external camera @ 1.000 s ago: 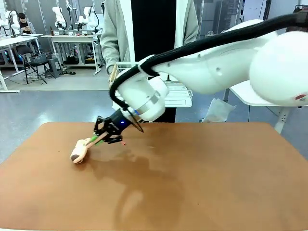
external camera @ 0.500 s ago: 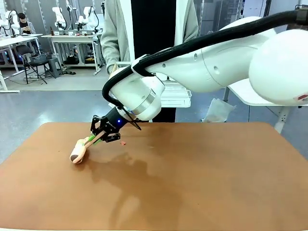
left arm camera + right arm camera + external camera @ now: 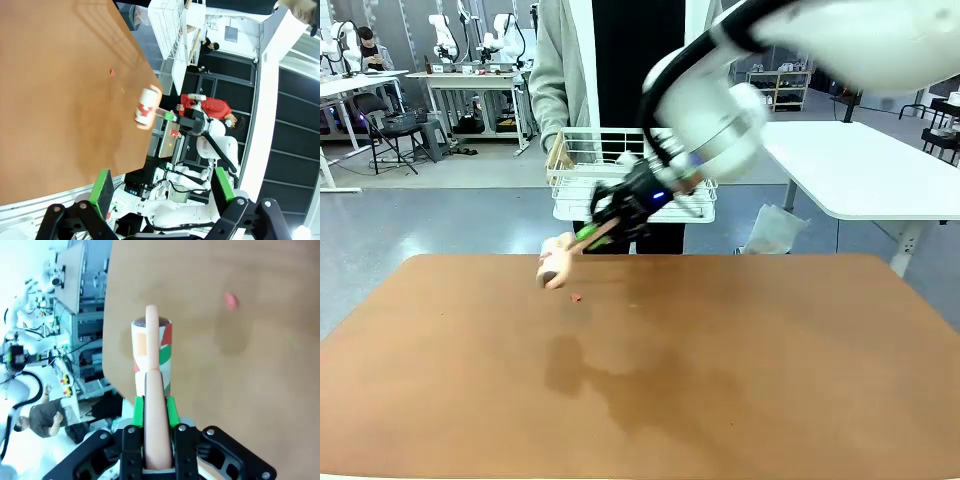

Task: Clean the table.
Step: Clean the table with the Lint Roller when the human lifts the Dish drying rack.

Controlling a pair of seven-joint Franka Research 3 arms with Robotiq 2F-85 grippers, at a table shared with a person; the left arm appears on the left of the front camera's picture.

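My right gripper is shut on the peach handle of a roller, held in the air over the far edge of the reddish-brown table. In the right wrist view the green pads clamp the handle, and the roller's drum with red, green and white print points away from me. A small red crumb lies on the table just below the roller; the same red crumb shows from the right wrist. My left gripper is open, high above the table, with nothing between its fingers.
A person stands at the far side holding a white wire rack just beyond the table's far edge. A white-topped table stands at the back right. A faint dark patch marks the tabletop's middle.
My right arm has lifted the roller off the table's left part and carried it up, right and toward the far edge. The red crumb stays where it was.
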